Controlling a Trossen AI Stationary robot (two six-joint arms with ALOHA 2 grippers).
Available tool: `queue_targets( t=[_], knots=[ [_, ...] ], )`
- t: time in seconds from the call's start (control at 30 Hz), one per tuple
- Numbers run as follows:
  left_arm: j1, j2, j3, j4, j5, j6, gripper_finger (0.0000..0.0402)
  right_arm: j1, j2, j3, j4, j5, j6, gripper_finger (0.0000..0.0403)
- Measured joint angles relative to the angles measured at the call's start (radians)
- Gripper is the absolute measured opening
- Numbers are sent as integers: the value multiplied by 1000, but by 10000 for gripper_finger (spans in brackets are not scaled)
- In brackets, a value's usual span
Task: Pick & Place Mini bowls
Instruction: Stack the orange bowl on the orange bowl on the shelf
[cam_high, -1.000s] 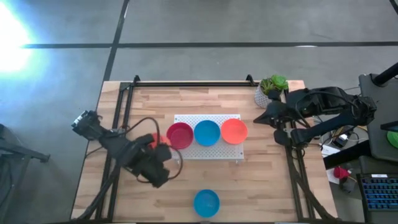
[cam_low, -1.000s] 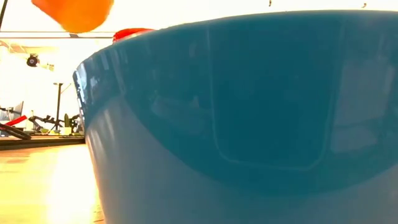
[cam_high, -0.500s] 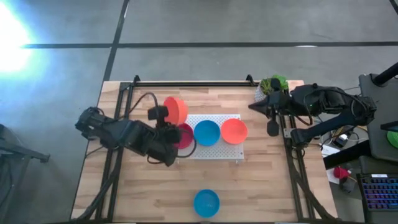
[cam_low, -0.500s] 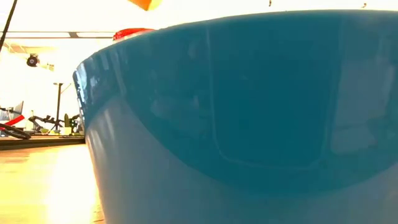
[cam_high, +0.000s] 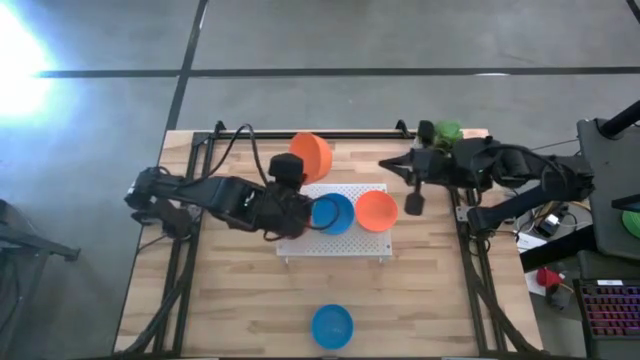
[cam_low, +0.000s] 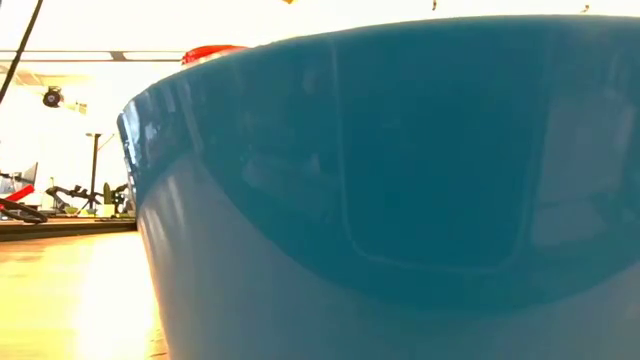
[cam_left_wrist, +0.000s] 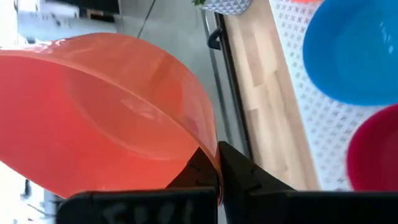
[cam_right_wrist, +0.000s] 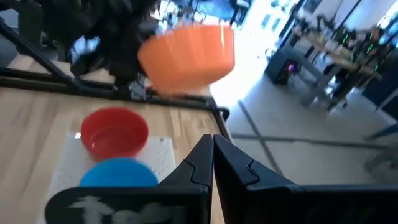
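My left gripper (cam_high: 293, 168) is above the far left corner of the white perforated board (cam_high: 345, 243), shut on an orange mini bowl (cam_high: 312, 155) that is held up in the air. On the board sit a red bowl (cam_left_wrist: 373, 149), a blue bowl (cam_high: 333, 213) and another orange bowl (cam_high: 377, 210), side by side on their bases. A second blue bowl (cam_high: 332, 326) stands near the table's near edge and fills the low view (cam_low: 400, 200). My right gripper (cam_high: 385, 163) is shut and holds nothing; it hovers beyond the board's far right corner, pointing left. My left gripper pinches the orange bowl by its rim (cam_left_wrist: 213, 155), one finger (cam_left_wrist: 196, 171) inside the wall and the other (cam_left_wrist: 245, 177) outside. The bowl is lifted clear of the table and tipped on its side (cam_right_wrist: 186, 53).
A white pot with a green plant (cam_high: 445, 133) stands at the far right corner, close behind my right arm. Black rails (cam_high: 300, 133) run along the far and side edges. Bare wood lies between the board and the near blue bowl.
My left gripper has carried the orange bowl up from the table's near left area toward the far edge and rightward, over the board's far left corner, the bowl tipping as it rose. My right gripper has moved left and toward the far edge.
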Motion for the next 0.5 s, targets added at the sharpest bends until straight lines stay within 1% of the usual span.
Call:
queue_targets(
  t=[0.1, 0.2, 0.27, 0.4, 0.5],
  knots=[
    [15, 13, -10, 6, -4, 87, 0, 1, 30, 0, 85, 0, -46, 8],
    [28, 37, -11, -1, -8, 149, 0, 1, 52, 0, 156, 0, -53, 9],
    [33, 55, -11, -3, -42, 196, 0, -1, 65, 0, 192, 1, -52, 9],
    [40, 90, -11, -4, -154, 276, 0, -7, 79, 0, 261, 2, -8, 9],
    [50, 101, -11, -4, -170, 297, 0, -19, 84, 1, 277, 2, 13, 18]
  ],
)
